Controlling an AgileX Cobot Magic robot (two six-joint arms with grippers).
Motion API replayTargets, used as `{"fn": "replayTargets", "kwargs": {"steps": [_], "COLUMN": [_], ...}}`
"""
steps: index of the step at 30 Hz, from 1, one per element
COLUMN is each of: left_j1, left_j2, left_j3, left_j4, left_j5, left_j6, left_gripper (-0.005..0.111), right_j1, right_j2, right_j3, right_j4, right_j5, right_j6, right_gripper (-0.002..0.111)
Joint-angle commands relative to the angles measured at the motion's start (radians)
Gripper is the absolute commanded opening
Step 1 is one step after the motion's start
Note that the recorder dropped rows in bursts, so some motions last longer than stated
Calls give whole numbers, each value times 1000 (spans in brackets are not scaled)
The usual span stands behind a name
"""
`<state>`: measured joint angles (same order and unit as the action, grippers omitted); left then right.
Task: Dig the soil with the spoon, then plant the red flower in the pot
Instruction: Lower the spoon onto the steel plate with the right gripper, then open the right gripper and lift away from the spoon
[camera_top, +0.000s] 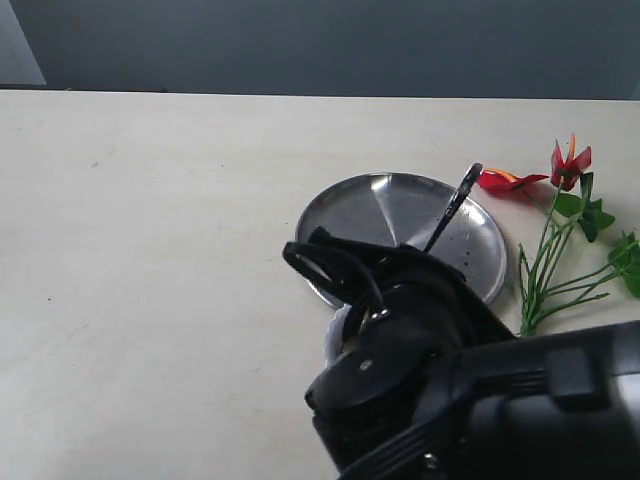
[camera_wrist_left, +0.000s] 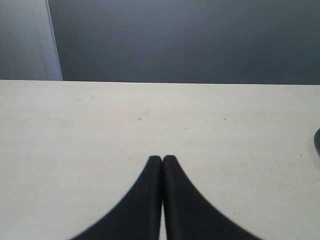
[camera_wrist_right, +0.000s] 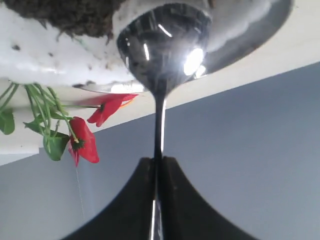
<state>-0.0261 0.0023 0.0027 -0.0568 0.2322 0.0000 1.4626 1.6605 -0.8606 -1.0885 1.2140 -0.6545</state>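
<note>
The black right arm's gripper (camera_wrist_right: 157, 165), jaws clamped on the slim steel teaspoon (camera_wrist_right: 161, 55), points its bowl at the white pot's (camera_wrist_right: 45, 55) dark soil (camera_wrist_right: 70, 15); left jaws together.

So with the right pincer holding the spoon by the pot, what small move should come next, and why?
Probably move the spoon away from the pot and lay it on the steel plate. The right pincer is shut on its handle, the bowl sits at the pot's rim with nothing visibly in it, and the red flower lies unplanted beside the steel plate.
</note>
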Motion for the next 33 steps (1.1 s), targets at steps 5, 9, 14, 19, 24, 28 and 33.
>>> {"fn": "replayTargets", "kwargs": {"steps": [5,9,14,19,24,28,33], "left_j1": [-6,-6,-6,-6,-6,-6,-6], "left_j2": [-2,-2,-2,-2,-2,-2,-2], "left_j3": [-3,-3,-3,-3,-3,-3,-3], "left_j4": [-17,-17,-17,-17,-17,-17,-17], "left_j5": [-1,-1,-1,-1,-1,-1,-1], "left_j6": [0,0,0,0,0,0,0], "left_gripper": [0,0,0,0,0,0,0], "right_j1": [-142,-270,-500,-695,-705,-705,-705], "right_j2": [-165,-175,-150,81,297,362,384], "right_j3": [0,-13,-160,-315,-385,-404,-405], "right_j4": [2,4,204,596,587,597,602], "right_j5": [7,7,-248,-449,-458,-544,-561], "right_j6": [3,169,472,470,442,445,445], "right_gripper": [-1,-1,-1,-1,-1,-1,9]}}
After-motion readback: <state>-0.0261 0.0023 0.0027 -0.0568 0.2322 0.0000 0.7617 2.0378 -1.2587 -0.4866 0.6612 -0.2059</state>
